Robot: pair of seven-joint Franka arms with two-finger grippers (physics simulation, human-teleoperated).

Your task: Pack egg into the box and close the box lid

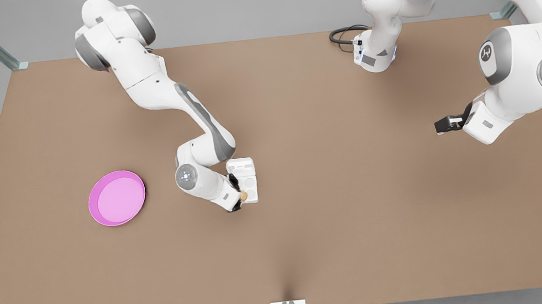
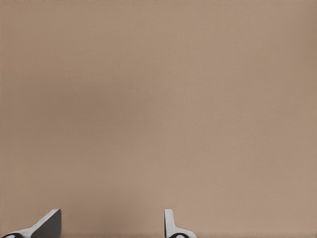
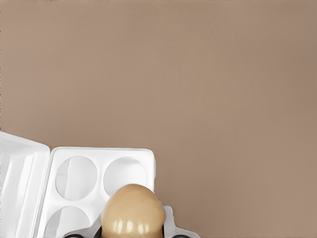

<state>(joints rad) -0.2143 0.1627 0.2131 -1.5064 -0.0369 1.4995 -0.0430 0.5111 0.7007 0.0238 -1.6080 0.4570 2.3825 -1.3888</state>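
The right gripper [image 1: 241, 196] was clamped on the egg [image 3: 132, 210], holding it over a corner cup of the box [image 1: 249, 186], whose 4 cups looked empty. The box lid [image 1: 240, 167] stood open beside the tray, so placing the egg and closing remained. The left gripper [image 1: 442, 125] waited well apart, fingers [image 2: 169, 222] spread over bare table [image 2: 158, 99]. The front view alone showed the pink plate [image 1: 116, 197].

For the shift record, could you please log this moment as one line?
right tool: shut on egg, over box | box lid: open | left tool: open, waiting over table
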